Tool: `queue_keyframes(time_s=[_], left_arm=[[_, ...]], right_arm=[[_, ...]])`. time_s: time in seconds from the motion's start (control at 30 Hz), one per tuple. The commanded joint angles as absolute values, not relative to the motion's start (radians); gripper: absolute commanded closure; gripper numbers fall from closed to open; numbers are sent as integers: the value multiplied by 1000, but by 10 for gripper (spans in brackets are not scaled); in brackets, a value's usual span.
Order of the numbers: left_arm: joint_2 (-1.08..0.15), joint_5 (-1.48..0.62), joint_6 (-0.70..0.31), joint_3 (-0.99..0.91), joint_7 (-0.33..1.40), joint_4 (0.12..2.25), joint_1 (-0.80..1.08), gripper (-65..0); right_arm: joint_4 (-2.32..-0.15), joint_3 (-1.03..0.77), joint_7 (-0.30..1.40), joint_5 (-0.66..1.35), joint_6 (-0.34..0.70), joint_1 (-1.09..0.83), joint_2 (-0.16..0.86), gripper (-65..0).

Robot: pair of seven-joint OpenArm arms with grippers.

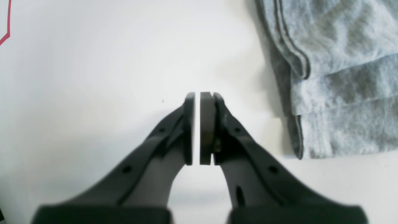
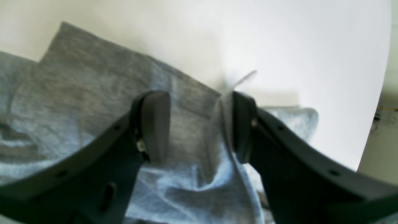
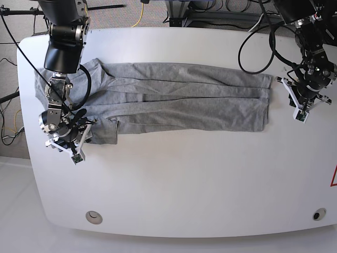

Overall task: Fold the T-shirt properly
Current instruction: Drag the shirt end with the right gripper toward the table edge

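Note:
The T-shirt (image 3: 179,97) is light heather grey and lies on the white table (image 3: 184,179), folded lengthwise into a long band. My right gripper (image 2: 197,99) hovers open over its sleeve end (image 2: 93,81) at the base view's left. A raised fold of cloth (image 2: 225,124) leans against one pad, and the other pad is bare. My left gripper (image 1: 201,95) is shut on nothing over bare table, just beside the shirt's hem edge (image 1: 298,71). No lettering shows.
The right arm (image 3: 63,47) reaches down over the shirt's left end and the left arm (image 3: 310,68) stands off its right end. A red line (image 1: 7,28) marks the table. Cables run behind the far edge. Two round holes (image 3: 93,215) sit near the front edge.

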State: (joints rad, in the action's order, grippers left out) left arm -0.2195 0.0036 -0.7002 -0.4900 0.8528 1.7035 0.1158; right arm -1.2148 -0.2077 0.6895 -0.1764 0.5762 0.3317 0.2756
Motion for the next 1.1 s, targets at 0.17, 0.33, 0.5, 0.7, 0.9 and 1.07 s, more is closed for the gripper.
queue_keyframes(time_s=[0.17, 0.33, 0.5, 0.7, 0.9, 1.07], left_arm=[[-232, -5, -698, -493, 843, 1718, 104, -17], [-232, -5, -698, -493, 843, 1718, 104, -17], [-232, -5, -698, -493, 843, 1718, 104, -17], [-232, -5, -698, -493, 843, 1718, 104, -17], [-231, -5, -698, -492, 843, 1718, 104, -17], [-231, -5, -698, -492, 843, 1718, 104, -17]], right_arm=[[-1181, -211, 628, -168, 573, 364, 289, -288], [-1139, -211, 596, -168, 573, 364, 291, -227], [-1129, -211, 595, -168, 573, 364, 291, -113], [-1129, -211, 595, -168, 573, 364, 291, 0], [-1133, -211, 595, -168, 572, 366, 291, 0], [-1133, -211, 599, -170, 572, 378, 306, 0]])
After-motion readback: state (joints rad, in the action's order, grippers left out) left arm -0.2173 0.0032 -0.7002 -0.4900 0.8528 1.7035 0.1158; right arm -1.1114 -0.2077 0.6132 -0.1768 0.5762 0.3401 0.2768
